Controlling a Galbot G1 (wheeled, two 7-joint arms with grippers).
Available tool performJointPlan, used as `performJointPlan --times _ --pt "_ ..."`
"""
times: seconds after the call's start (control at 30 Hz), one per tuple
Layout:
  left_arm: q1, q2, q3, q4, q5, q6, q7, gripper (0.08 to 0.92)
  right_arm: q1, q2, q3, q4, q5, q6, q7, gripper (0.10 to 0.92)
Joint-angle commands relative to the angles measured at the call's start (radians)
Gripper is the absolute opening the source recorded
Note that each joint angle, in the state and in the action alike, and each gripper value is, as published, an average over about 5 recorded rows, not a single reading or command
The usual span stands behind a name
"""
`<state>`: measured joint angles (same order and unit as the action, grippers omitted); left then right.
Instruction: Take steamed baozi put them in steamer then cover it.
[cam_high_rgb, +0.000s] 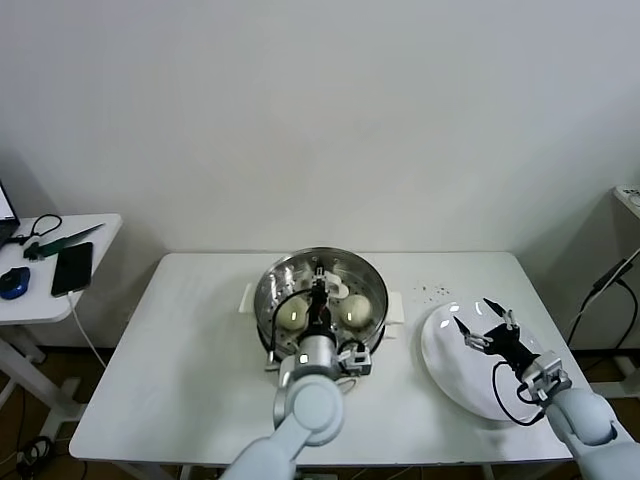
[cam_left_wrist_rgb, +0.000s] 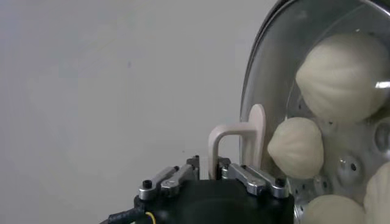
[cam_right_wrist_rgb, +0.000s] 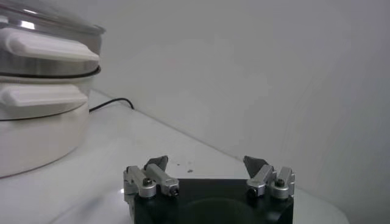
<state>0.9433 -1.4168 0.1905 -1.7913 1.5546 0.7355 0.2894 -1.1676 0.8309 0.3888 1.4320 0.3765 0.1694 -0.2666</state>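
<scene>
Head view: left claw (cam_high_rgb: 319, 287) grips the cover's (cam_high_rgb: 322, 292) white handle atop the steamer (cam_high_rgb: 262, 300); baozi (cam_high_rgb: 356, 311) inside; right claw (cam_high_rgb: 484, 324) hangs released over the plate (cam_high_rgb: 440, 362)

I can read no text, label, brand, number or sign anywhere here, not on the steamer (cam_high_rgb: 320, 300) nor on anything around it.

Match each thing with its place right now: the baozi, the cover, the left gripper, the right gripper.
Things:
1. baozi
2. cover
3. left gripper
4. right gripper

Places:
a. over the white plate
b. on top of the steamer
c. at the cover's handle
d. inside the steamer

Pairs: 1-d, 2-b, 3-c, 4-a
</scene>
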Motion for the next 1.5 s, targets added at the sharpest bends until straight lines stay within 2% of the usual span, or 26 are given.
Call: performJointPlan --times 0.03,0.17,0.3,0.53,0.63,0.77,0.93,1.07,1.23,1.5 --pt "0.038 0.054 0.002 -0.138 -0.055 0.04 0.016 0.336 0.004 -0.002 0.0 0.003 0.0 -0.018 0.0 0.823" --pt "0.076 0.087 0.0 -0.205 -0.091 0.042 0.005 0.449 0.007 -0.003 0.0 0.007 0.003 -0.036 0.001 0.823" --pt "0.103 0.128 -0.012 -0.264 -0.166 0.035 -0.041 0.561 0.007 -0.005 0.001 0.015 0.011 -0.065 0.012 0.823" --pt "0.178 0.195 -0.083 -0.347 -0.395 -0.043 -0.193 0.764 0.008 -0.002 0.009 0.043 0.002 -0.135 0.037 0.823" --pt "0.229 0.219 -0.139 -0.367 -0.533 -0.103 -0.25 0.811 0.008 0.002 0.018 0.058 0.004 -0.163 0.047 0.823" --pt "0.317 0.239 -0.233 -0.396 -0.693 -0.226 -0.323 0.822 0.009 0.007 0.026 0.06 0.022 -0.156 0.051 0.823" --pt "0.412 0.231 -0.346 -0.409 -0.899 -0.373 -0.384 0.823 0.009 0.015 0.029 0.063 0.023 -0.142 0.053 0.823" --pt "0.467 0.199 -0.479 -0.383 -1.08 -0.527 -0.394 0.823 -0.001 0.025 0.037 0.082 0.012 -0.119 0.053 0.823" --pt "0.517 0.158 -0.636 -0.335 -1.304 -0.659 -0.4 0.823 -0.035 0.026 0.058 0.131 -0.004 -0.093 0.056 0.823" --pt "0.613 0.057 -0.821 -0.287 -1.597 -0.748 -0.403 0.823 -0.081 0.072 0.104 0.169 -0.004 -0.088 0.061 0.823"
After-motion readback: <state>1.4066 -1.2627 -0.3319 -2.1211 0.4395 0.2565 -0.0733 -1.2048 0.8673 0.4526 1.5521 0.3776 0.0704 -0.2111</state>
